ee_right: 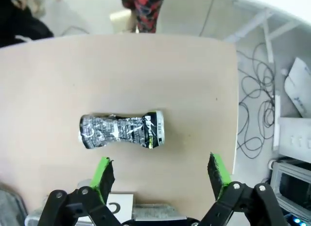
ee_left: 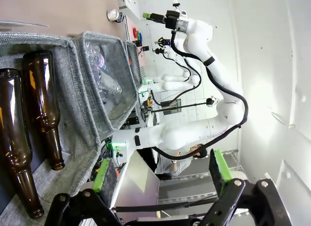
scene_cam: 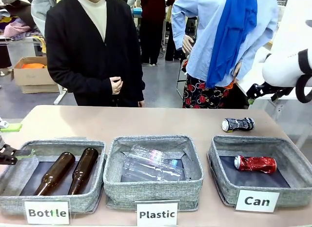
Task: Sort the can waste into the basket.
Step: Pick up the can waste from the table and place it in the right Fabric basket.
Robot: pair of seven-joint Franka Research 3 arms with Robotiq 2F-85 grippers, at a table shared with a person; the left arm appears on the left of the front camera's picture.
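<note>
Robot at the sorting table: the left gripper (ee_left: 163, 168) is held raised at the left edge of the table (scene_cam: 146, 120), its fingers levelled sideways across the tabletop. Its green pads (ee_left: 103, 173) are spread wide with nothing between them. The white right arm (scene_cam: 291, 66) reaches in from beyond the table's right edge, bent at the elbow, and carries the right gripper (ee_right: 160, 168) raised above the table's far right corner. That gripper points down at the tabletop, jaws fully parted and empty, clear of the surface.

2 brown bottles (scene_cam: 54, 173), L basket (scene_cam: 63, 144); clear bottles (scene_cam: 146, 167) (maybe 2), mid basket (scene_cam: 122, 190).
</note>
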